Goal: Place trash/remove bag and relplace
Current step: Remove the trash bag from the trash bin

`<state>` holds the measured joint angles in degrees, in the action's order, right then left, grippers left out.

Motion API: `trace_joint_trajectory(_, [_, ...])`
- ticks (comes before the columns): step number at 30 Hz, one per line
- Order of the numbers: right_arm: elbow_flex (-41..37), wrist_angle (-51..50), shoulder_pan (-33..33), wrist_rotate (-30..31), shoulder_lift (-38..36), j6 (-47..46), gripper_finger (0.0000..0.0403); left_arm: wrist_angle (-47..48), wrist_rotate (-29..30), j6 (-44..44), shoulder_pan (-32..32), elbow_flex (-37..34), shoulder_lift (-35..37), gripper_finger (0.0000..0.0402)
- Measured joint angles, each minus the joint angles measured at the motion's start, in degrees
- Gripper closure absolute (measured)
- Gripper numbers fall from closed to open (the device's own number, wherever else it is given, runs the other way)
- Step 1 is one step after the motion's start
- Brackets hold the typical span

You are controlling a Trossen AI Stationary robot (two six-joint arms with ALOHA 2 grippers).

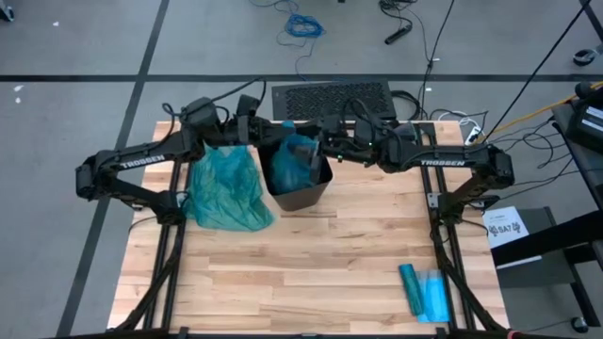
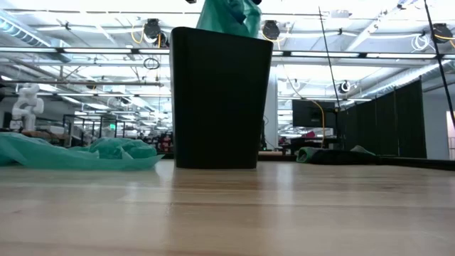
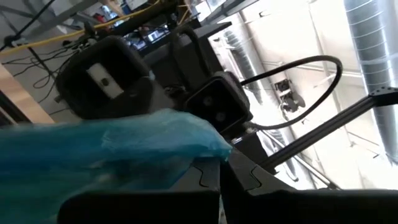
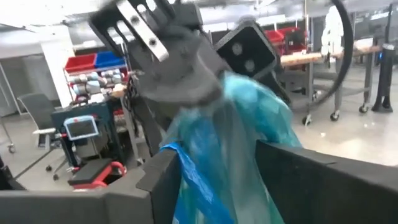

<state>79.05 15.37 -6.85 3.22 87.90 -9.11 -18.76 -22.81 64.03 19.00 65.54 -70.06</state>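
bin: black bin [image 1: 303, 188] stands at the far middle of the table [image 1: 311, 273], upright; in the low view it's a tall dark tapered tub [image 2: 219, 99].
new bag: teal bag [image 1: 294, 158] bunched over the bin mouth, partly above the rim; low view shows a tuft poking out the top [image 2: 229, 16].
old bag: second teal bag [image 1: 224, 188] lies slumped on the table just left of the bin, touching or nearly touching it.
trash: no loose wads visible on the table; probably inside the slumped bag, can't confirm.
left gripper: left gripper [image 1: 252, 127] at the far-left rim of the bin, film lying across its wrist view [image 3: 112, 155]; its fingers are pinched shut.
right gripper: right gripper [image 1: 325, 143] over the bin's far-right rim, teal film draped between its fingers [image 4: 230, 162]; still closing, not yet clamped on the new bag, hedged since the view is smeared.
handling: film is very light, limp, slippery and tears easily; it won't hold any shape.
grip point: take the bag's open hem, one side per gripper, pinch a fold not a single layer, stretch over the rim.
risk: bin is light; pulling the film sideways could tip it.
spare: roll of blue bags [image 1: 424, 292] near right corner.
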Motion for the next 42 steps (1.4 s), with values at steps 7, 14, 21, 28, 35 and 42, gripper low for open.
trace_joint_trajectory(7, [0.0, 0.5, -0.7, -0.9, 0.0, 1.2, 0.0329, -0.3, 0.3, 0.0, -0.3, 0.0, -0.1, 0.0402])
trace_joint_trajectory(14, [0.0, 1.0, -0.7, -2.1, 0.0, 3.6, 0.0398, -0.6, 0.4, -0.3, -0.3, 0.0, -0.1, 0.0402])
trace_joint_trajectory(21, [0.0, 0.8, -0.6, -2.8, 0.0, 3.4, 0.0402, -0.5, 1.3, -4.4, -1.0, 0.0, -0.7, 0.038])
trace_joint_trajectory(28, [0.0, -0.5, -0.6, -3.2, 0.0, 2.5, 0.0402, -0.5, 1.2, -6.2, -1.3, 0.0, -1.1, 0.0307])
trace_joint_trajectory(35, [-0.1, -0.6, -0.5, -3.6, 0.0, 2.0, 0.0403, 0.3, -10.4, -6.0, 1.1, 0.0, -1.0, 0.0289])
trace_joint_trajectory(42, [-0.1, -1.9, -0.6, -2.9, 0.2, 0.9, 0.0403, 16.2, -9.5, -11.6, 3.8, 0.1, 3.3, 0.0289])
